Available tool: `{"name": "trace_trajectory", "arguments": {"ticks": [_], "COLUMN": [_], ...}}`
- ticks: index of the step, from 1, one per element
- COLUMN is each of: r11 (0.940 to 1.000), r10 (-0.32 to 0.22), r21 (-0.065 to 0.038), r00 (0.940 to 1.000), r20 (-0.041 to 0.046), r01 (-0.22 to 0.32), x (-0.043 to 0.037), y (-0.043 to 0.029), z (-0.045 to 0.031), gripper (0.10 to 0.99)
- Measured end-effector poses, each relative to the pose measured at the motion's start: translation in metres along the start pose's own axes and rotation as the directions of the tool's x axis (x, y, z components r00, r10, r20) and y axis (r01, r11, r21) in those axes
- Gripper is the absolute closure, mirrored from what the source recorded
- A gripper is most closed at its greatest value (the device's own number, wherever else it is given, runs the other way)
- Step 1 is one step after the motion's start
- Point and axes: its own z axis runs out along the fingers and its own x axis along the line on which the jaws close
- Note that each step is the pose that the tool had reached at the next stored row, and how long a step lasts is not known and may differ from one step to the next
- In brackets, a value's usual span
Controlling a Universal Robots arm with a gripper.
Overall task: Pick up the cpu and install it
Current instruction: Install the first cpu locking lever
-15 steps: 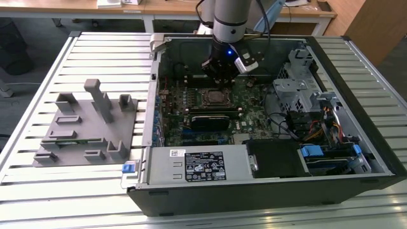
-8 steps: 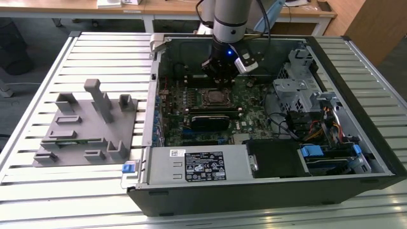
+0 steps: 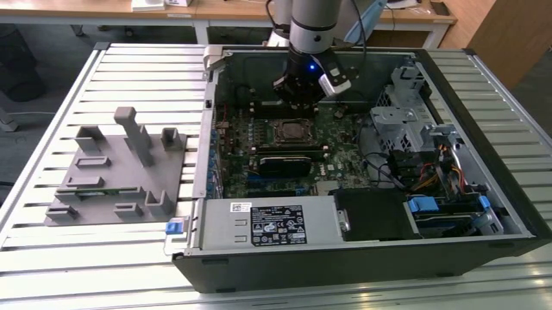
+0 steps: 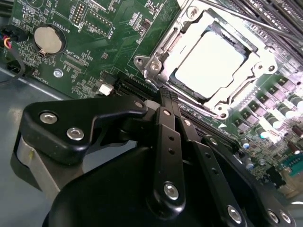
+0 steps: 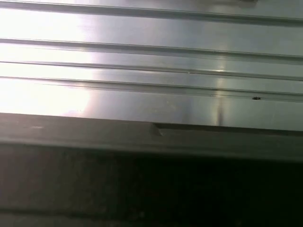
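Your flat square silver-topped cpu already sits inside the metal socket frame on the green motherboard. The black gripper hangs just beside it, fingers pinched together, holding nothing. Looks seated, though glare hides the edges. Retention frame doesn't look latched yet.

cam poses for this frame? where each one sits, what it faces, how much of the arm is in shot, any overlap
Exterior view: off the arm, raised, looking down into the open PC case; arm and end effector above the motherboard.
Second wrist view: on the arm, facing the cpu in its socket; black end effector linkage in the foreground.
First wrist view: on the arm, facing ribbed metal table slats.
Shared: the exterior and second wrist views both show the socket.
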Motion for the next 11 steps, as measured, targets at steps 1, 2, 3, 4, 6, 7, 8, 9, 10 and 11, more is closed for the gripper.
{"name": "trace_trajectory", "arguments": {"ticks": [1,2,3,4,6,7,8,9,10,11], "r11": [1.0,1.0,1.0,1.0,1.0,1.0,1.0,1.0,1.0,1.0], "r10": [0.0,0.0,0.0,0.0,0.0,0.0,0.0,0.0,0.0,0.0], "r21": [0.0,0.0,0.0,0.0,0.0,0.0,0.0,0.0,0.0,0.0], "r00": [1.0,1.0,1.0,1.0,1.0,1.0,1.0,1.0,1.0,1.0], "r20": [-0.0007,-0.0012,-0.0012,-0.0013,-0.0017,-0.0018,-0.0019,-0.0019,-0.002,-0.0019], "r01": [0.0,0.0,0.0,0.0,0.0,0.0,0.0,0.0,0.0,0.0], "x": [0.0,0.0,0.0,-0.0001,-0.0001,-0.0002,-0.0004,-0.0005,-0.0006,-0.0007], "y": [0.0,0.0001,0.0001,-0.0001,-0.0007,-0.0009,-0.0013,-0.0016,-0.0021,-0.0024], "z": [-0.001,-0.0016,-0.0017,-0.0017,-0.0018,-0.0018,-0.0019,-0.0019,-0.0019,-0.0018], "gripper": [0.98,0.98,0.98,0.98,0.98,0.98,0.98,0.98,0.98,0.98]}}
